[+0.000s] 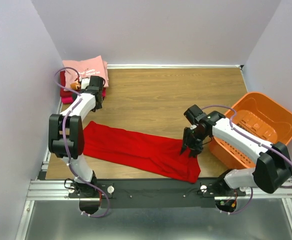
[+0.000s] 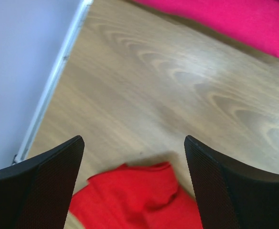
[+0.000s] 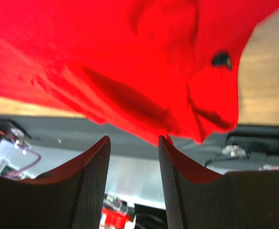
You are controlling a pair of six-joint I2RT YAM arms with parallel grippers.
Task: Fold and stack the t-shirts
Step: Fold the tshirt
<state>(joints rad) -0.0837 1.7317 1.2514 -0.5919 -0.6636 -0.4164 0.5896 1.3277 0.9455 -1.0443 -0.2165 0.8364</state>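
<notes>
red t-shirt (image 1: 136, 152) lies banded at 6 o'clock, right end at the table (image 1: 176, 100) edge. left gripper (image 2: 132, 140) and right gripper (image 3: 133, 139) both open, empty; a sloppy pull could drag it off.

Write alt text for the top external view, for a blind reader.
A bright red t-shirt lies stretched across the near side of a wooden table, the right hand open above its right end. The left hand is open beside a stack of folded t-shirts at far left; an orange basket sits at right.
</notes>
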